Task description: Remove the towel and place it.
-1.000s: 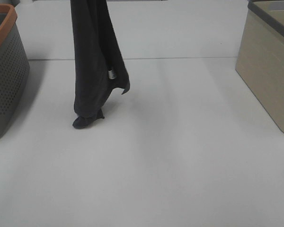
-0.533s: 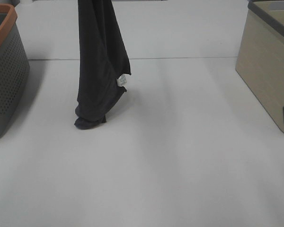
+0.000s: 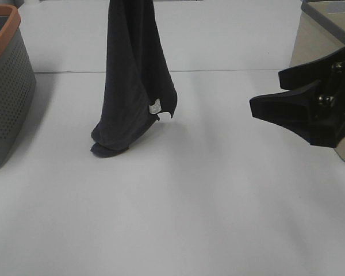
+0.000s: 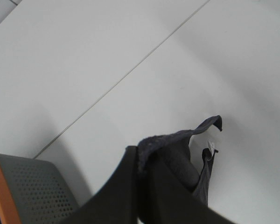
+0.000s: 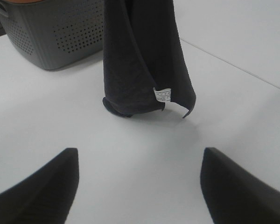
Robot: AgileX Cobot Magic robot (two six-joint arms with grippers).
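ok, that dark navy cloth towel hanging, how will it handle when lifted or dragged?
Likely very floppy: the dark navy cloth towel hangs in long folds from the left tool, its lower end bunched on the white table. Probably light, since one pinched edge carries it. A push would likely crumple it, not slide it.

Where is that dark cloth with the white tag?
In the high view the dark navy towel hangs left of centre from the left gripper, its lower end touching the white table, right of the grey perforated basket.
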